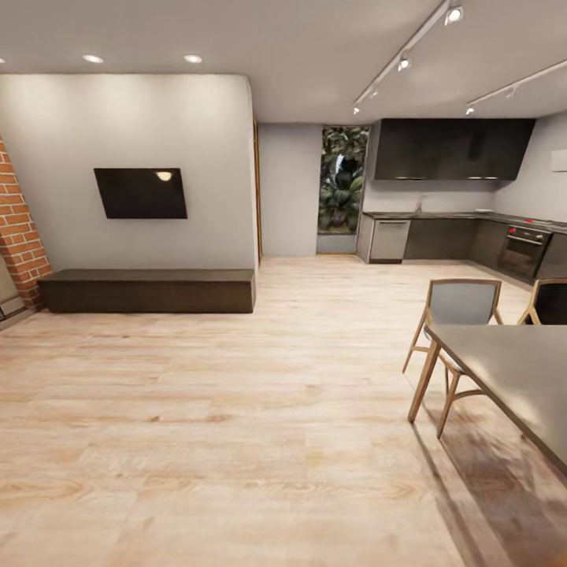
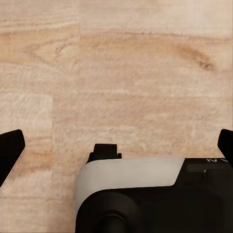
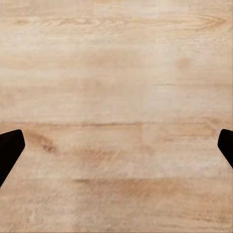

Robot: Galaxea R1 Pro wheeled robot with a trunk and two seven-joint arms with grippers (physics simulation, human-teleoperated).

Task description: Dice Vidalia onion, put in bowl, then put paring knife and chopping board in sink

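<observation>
Facing distant kitchen countertop [image 1: 472, 215]; both grippers' fingers [image 2: 10, 153] [image 3: 10, 148] spread wide, empty; no legible writing.

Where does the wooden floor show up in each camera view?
Head view: the wooden floor covers the lower half, between the dark bench and the table.
Left wrist view: behind the open left gripper.
Right wrist view: behind the open right gripper.
Shared landmark: the pale plank grain.
</observation>
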